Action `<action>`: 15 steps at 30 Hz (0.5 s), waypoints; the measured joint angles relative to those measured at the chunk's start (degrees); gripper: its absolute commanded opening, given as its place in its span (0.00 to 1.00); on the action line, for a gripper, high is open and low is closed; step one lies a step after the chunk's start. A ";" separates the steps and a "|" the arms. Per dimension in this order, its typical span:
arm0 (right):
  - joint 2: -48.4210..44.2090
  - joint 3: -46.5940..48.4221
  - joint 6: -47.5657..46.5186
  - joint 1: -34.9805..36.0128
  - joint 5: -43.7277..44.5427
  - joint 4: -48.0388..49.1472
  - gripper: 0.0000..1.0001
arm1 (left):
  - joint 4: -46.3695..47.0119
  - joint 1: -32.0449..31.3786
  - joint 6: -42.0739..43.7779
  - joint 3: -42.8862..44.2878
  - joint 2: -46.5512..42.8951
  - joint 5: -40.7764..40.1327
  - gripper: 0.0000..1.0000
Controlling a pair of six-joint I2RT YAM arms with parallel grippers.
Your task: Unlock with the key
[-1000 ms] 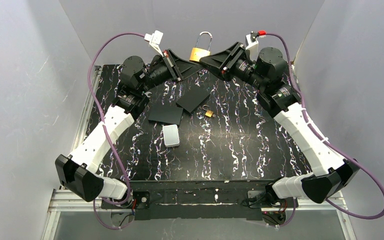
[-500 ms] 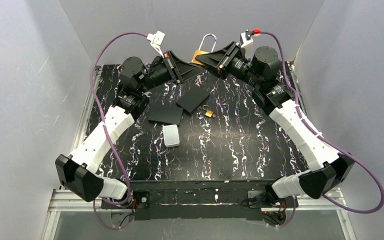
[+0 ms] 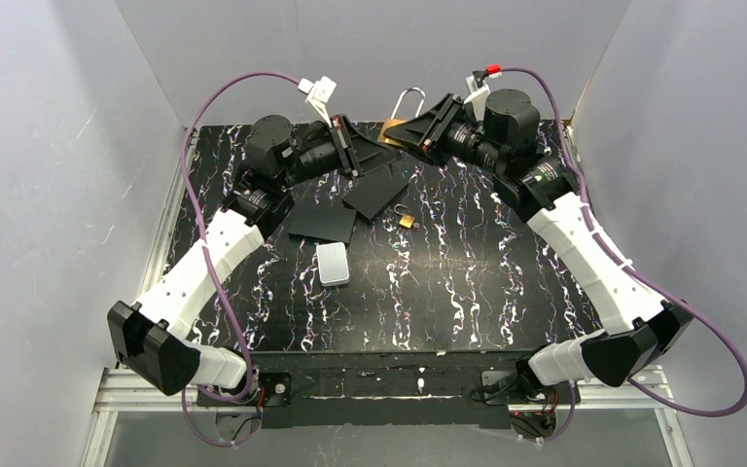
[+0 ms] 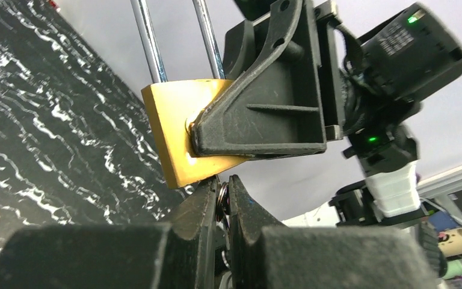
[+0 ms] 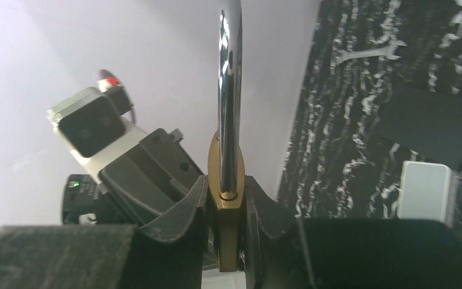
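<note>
A brass padlock (image 3: 394, 126) with a tall silver shackle (image 3: 409, 99) hangs above the table's back edge, and my right gripper (image 3: 410, 134) is shut on its body. In the right wrist view the padlock (image 5: 228, 180) sits edge-on between both fingers, shackle (image 5: 230, 72) pointing up. My left gripper (image 3: 381, 146) is shut just below and left of the lock. Its fingertips (image 4: 207, 195) pinch the key (image 4: 222, 201); only a metal ring and a sliver of it show, right under the padlock's (image 4: 171, 129) lower corner. The blade is hidden.
A small brass padlock (image 3: 406, 220) lies mid-table beside two flat black plates (image 3: 323, 222) (image 3: 377, 191). A grey box (image 3: 332, 263) rests nearer the front. A small wrench (image 5: 370, 53) lies on the table. The back wall stands close behind both grippers.
The right gripper has tightened on the padlock and carried it lower and nearer. The left arm has moved lower, keeping its shut gripper under the lock.
</note>
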 measured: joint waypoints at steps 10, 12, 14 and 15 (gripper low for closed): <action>1.03 2.25 -3.45 1.60 4.22 -8.98 0.01 | -13.53 -1.22 9.84 3.17 0.00 -3.74 0.00; 1.25 2.34 -3.58 1.73 4.50 -9.40 0.01 | -14.19 -1.22 10.38 3.17 0.00 -3.89 0.00; 1.49 2.43 -3.76 1.79 4.61 -9.60 0.01 | -14.62 -1.22 10.71 3.17 0.00 -4.13 0.00; 1.64 2.58 -3.91 1.84 4.66 -9.75 0.01 | -14.75 -1.22 10.93 3.17 0.00 -4.28 0.00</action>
